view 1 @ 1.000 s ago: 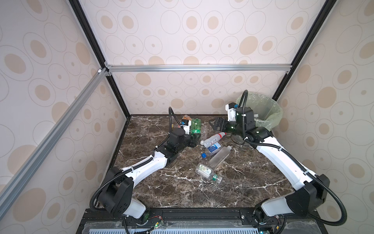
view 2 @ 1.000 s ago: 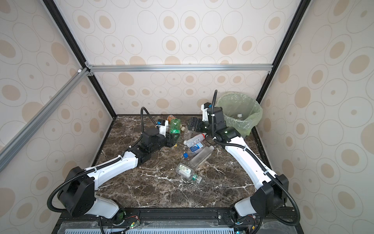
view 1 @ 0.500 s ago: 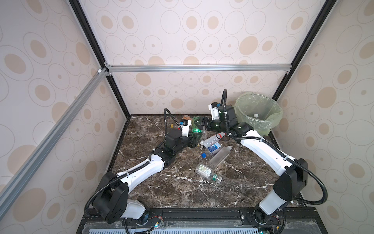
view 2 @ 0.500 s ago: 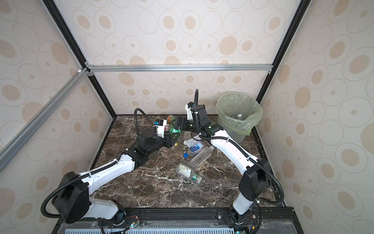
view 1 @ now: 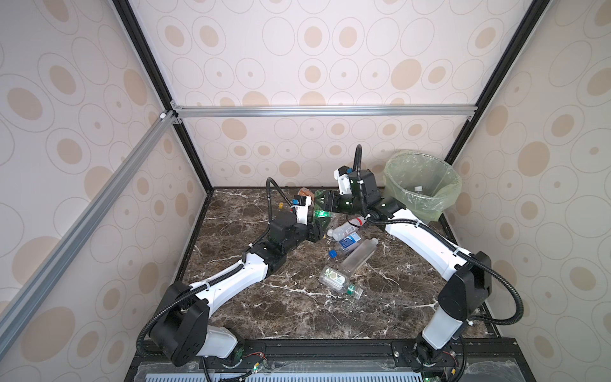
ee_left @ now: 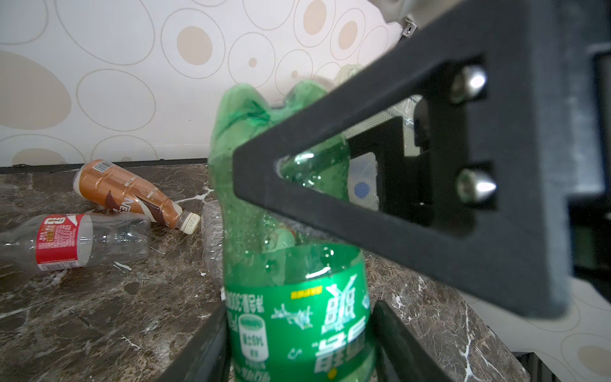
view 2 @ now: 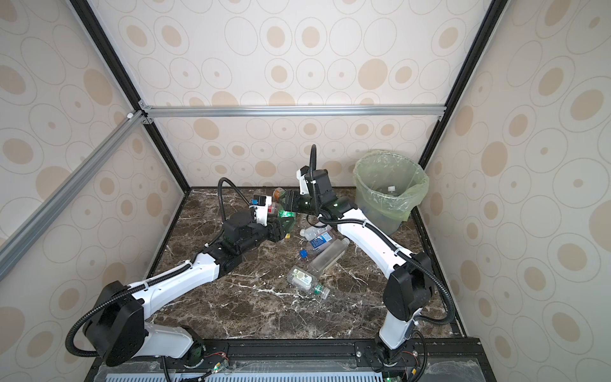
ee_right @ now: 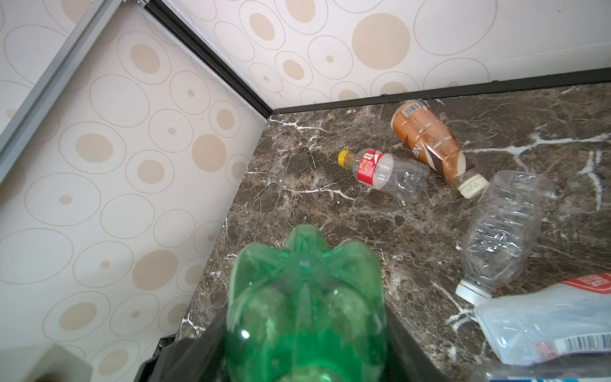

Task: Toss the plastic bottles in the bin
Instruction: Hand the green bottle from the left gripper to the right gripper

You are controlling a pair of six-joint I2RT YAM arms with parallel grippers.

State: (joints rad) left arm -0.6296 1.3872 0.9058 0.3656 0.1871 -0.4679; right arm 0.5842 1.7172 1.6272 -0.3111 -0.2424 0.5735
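A green bottle (view 1: 319, 211) (view 2: 286, 215) hangs between my two grippers above the back middle of the marble table. My left gripper (ee_left: 299, 347) (view 1: 316, 229) is shut on its labelled lower part (ee_left: 291, 264), one finger against each side. My right gripper (ee_right: 304, 357) (view 1: 325, 201) reaches in from the right and is shut on its base end (ee_right: 304, 297). One of its fingers (ee_left: 396, 215) crosses the bottle in the left wrist view. The bin (view 1: 396, 195) (view 2: 373, 195) stands at the back right, with a white-capped bottle (view 1: 418, 189) inside.
A brown bottle (ee_right: 429, 142), a red-labelled clear bottle (ee_right: 383, 173) and a crumpled clear bottle (ee_right: 502, 231) lie by the back wall. Mid-table lie a blue-labelled bottle (view 1: 347, 239), a tall clear bottle (view 1: 358, 256) and a green-capped bottle (view 1: 337, 279).
My right arm swung left from beside the bin to the green bottle, and its jaws closed round the bottle's base. The left gripper kept the bottle and shifted slightly.
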